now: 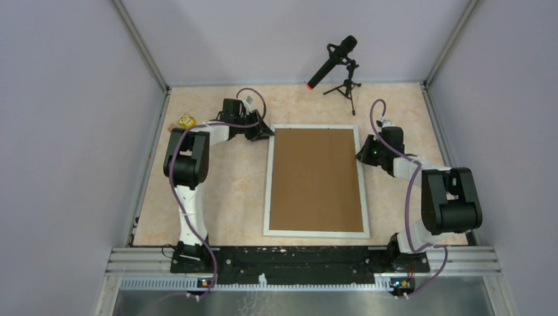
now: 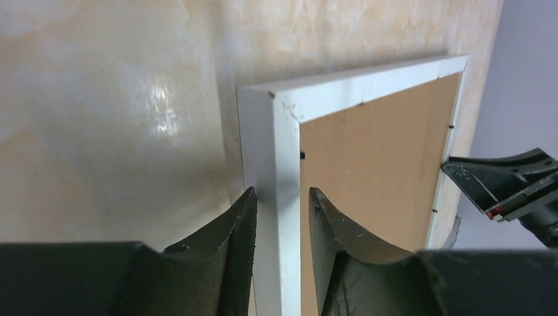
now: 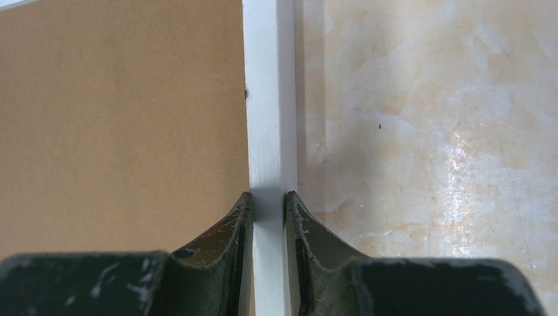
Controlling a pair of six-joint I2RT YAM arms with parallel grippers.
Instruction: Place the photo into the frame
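Observation:
The frame (image 1: 266, 197) lies flat in the middle of the table, back side up, its thin white moulding around a brown backing board (image 1: 316, 178). The photo is hidden from view. My left gripper (image 1: 265, 133) is at the frame's far left corner. In the left wrist view it (image 2: 281, 192) straddles the moulding (image 2: 273, 145), jaws a little wider than it, with a sliver of board (image 2: 368, 164) showing beside the inner finger. My right gripper (image 1: 360, 157) is at the frame's right side, where it (image 3: 268, 196) is shut on the moulding (image 3: 266, 99), with board (image 3: 118, 118) beside it.
A black microphone (image 1: 335, 62) on a small tripod stands beyond the frame's far right corner. A small yellow object (image 1: 187, 120) lies near the left wall. Grey walls enclose the table on three sides. The arm bases sit on the near rail.

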